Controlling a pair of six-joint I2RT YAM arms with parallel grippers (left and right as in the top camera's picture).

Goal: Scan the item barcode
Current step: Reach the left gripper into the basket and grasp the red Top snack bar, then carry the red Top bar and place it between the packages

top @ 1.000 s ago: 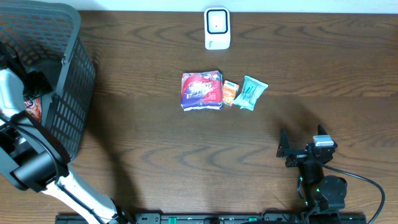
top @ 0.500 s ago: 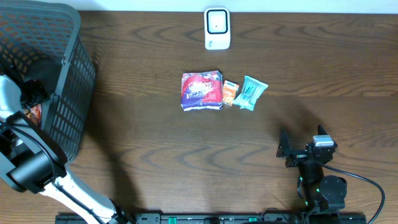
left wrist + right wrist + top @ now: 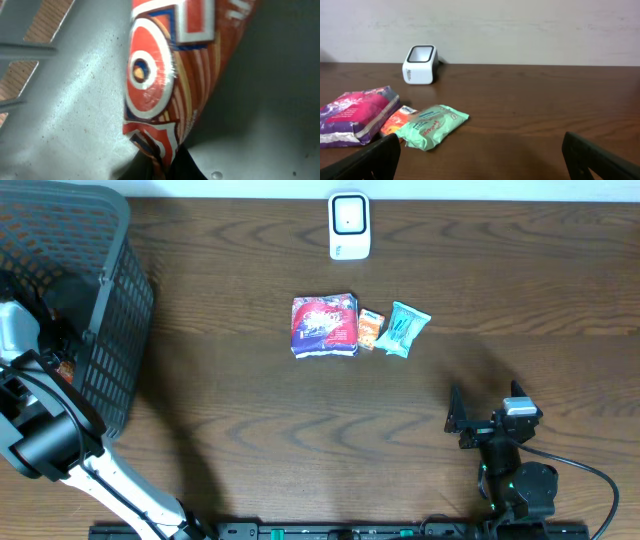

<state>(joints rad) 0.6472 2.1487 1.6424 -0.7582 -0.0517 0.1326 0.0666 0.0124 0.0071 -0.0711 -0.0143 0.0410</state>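
Observation:
In the left wrist view a red packet [image 3: 165, 85] with white and blue rings lies on the grey floor of the basket [image 3: 70, 115]. My left gripper [image 3: 167, 162] is shut on its lower edge, which is pinched between the dark fingers. No barcode shows on the packet. From overhead, the left arm reaches down into the dark mesh basket [image 3: 120, 290] at the far left, and a bit of the red packet [image 3: 66, 367] shows there. The white scanner [image 3: 349, 225] stands at the back centre. My right gripper [image 3: 482, 155] rests open and holds nothing, near the front right.
A purple and pink packet [image 3: 323, 326], a small orange packet [image 3: 371, 328] and a green packet [image 3: 406, 328] lie in a row mid-table, in front of the scanner [image 3: 420, 64]. The basket walls close in around the left arm.
My left gripper has closed on the red packet's edge, and the arm has shifted slightly inside the basket. The right arm has not moved.

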